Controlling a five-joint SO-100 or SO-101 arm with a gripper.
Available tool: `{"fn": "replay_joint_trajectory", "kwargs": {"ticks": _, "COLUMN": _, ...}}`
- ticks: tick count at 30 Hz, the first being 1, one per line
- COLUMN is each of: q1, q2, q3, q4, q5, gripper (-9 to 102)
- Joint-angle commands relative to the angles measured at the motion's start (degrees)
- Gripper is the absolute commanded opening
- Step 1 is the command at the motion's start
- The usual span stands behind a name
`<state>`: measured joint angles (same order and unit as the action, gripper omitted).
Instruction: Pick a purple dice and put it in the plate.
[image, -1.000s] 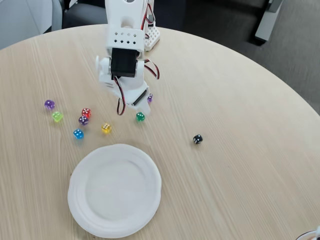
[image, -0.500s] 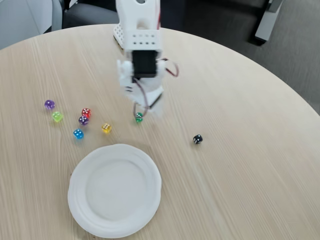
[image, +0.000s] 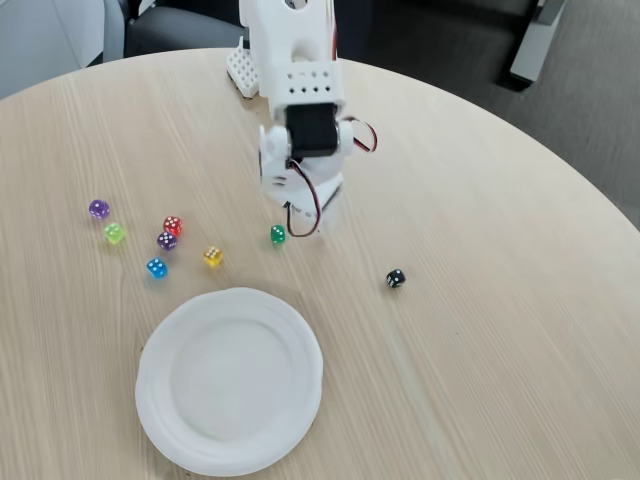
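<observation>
In the fixed view the white arm (image: 300, 90) reached down from the far edge of the round wooden tabletop (image: 480, 330), its gripper (image: 305, 205) pointing at the surface toward the middle. The jaws were hidden behind the arm's own body and wiring, so how far they stood apart, or whether they held anything, could not be told.

The white plate (image: 160, 410) lay near the near edge of the tabletop, with nothing on it. Beyond it, toward the left edge, sat a loose cluster of dice: a purple dice (image: 98, 209) farthest left, a lime dice (image: 115, 233) just beside it, a red dice (image: 172, 225), a darker purple dice (image: 166, 241) touching or nearly touching the red one, a blue dice (image: 156, 268) and a yellow dice (image: 212, 257). A green dice (image: 278, 234) rested just beside the gripper. A black dice (image: 396, 279) sat apart, toward the right.
</observation>
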<state>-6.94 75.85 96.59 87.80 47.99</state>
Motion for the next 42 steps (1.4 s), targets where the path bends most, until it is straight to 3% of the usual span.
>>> {"fn": "replay_joint_trajectory", "kwargs": {"ticks": 1, "q1": 0.6, "q2": -1.1, "q3": -1.1, "q4": -0.3, "q5": 0.6, "gripper": 23}}
{"fn": "replay_joint_trajectory", "kwargs": {"ticks": 20, "q1": 0.6, "q2": -3.3, "q3": -0.3, "q4": 0.5, "q5": -0.4, "gripper": 20}}
{"fn": "replay_joint_trajectory", "kwargs": {"ticks": 30, "q1": 0.6, "q2": -3.3, "q3": 6.3, "q4": 4.0, "q5": -2.8, "gripper": 9}}
{"fn": "replay_joint_trajectory", "kwargs": {"ticks": 42, "q1": 0.7, "q2": -3.3, "q3": 8.1, "q4": 4.0, "q5": -3.6, "gripper": 9}}
